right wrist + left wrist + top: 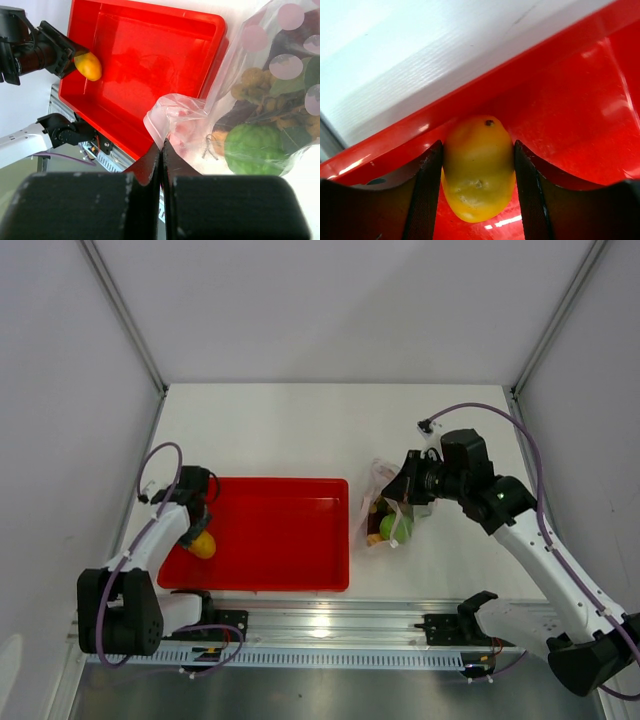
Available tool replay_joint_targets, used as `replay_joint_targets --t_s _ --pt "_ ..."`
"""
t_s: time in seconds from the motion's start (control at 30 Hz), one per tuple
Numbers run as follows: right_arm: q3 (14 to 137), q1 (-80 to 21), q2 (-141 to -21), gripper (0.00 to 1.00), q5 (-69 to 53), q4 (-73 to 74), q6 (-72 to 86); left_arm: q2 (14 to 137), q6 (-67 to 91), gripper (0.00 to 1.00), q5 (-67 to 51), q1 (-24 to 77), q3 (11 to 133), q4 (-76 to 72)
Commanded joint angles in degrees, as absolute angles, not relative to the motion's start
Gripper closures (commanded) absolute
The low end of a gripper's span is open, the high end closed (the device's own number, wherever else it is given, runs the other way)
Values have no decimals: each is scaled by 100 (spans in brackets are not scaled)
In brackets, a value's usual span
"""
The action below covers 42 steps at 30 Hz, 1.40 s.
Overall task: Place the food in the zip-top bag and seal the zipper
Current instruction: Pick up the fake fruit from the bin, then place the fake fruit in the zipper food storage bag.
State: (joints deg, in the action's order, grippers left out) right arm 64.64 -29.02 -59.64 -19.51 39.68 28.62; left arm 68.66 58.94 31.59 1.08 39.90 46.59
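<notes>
So, quick look at where things stand. The left pincer (478, 149) is down inside the red tray (280, 540), at its left end in the left-middle of the overhead view. It has the yellow-orange ball (203, 544) between its fingers (427, 185). In the left wrist view both pads sit right up against the ball's sides, so the pincer is about half closed and gripping it. The ball is tucked against the tray wall, and I honestly can't tell if it's off the tray floor.

Over to the right of centre in the overhead view, the zip-top bag (385, 512) sits on the white surface (300, 430), just beside the tray's right wall. The right pincer (162, 150) is fully closed and pinches a crumpled fold of the bag's clear plastic at its fingertips.

Through the plastic in the right wrist view you can see the green ball (250, 149) low down. The cluster of small tan balls (252, 80) is above it, with darker stuff around them that I can't make out well.
</notes>
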Motion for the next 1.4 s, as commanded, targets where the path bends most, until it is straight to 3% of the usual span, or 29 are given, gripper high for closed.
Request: replay_joint_targets --t_s 0.0,0.1,0.33,0.5,0.83,1.07,1.37 --pt "6530 -2892 -5819 100 -2004 3683 2882 6478 5476 81 2866 53 3902 4263" --pt "6539 -2892 -5783 100 -1960 3717 2909 6030 5283 99 2541 53 3815 4061" --pt "6486 -2892 -5678 100 -1793 3850 2997 5073 4642 99 1742 79 4201 4018" --pt "6592 -2900 -5678 100 -1837 3867 3190 4264 3870 99 -205 403 4420 3341" --pt "6627 -2927 -5564 100 -1784 4025 3603 4096 3603 99 -2073 2696 4835 1672" --pt "6398 -2944 -5379 100 -2029 3797 4147 4412 3446 99 -1198 4585 4799 458" --pt "6521 -2979 -5326 100 -2382 3411 4807 5430 3401 99 -879 5474 5001 -500"
